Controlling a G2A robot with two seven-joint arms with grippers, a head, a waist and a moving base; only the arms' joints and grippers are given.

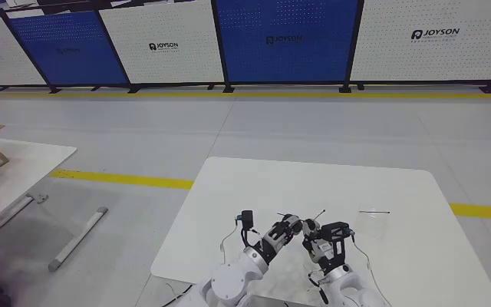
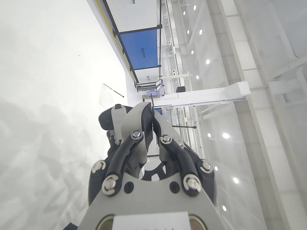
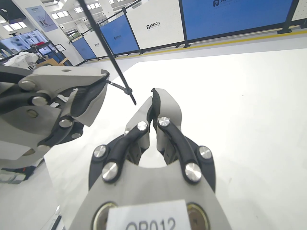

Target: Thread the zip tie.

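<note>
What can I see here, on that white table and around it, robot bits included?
black plastic zip tie: 1, black, held above the table, tail apparently passed through its own head
spare black zip tie: 1, black, lying on the table farther right
clear plastic sheet: 1, transparent, on the table beside the spare tie
white table: 1, white, under both arms
pegboard panels: several, blue and white, in a row at the back
yellow floor stripes: 2, yellow, one behind the table, one along the panels
left gripper: 1, grey and black, shut on the held tie
right gripper: 1, grey and black, shut, empty, beside the tie's head
</note>
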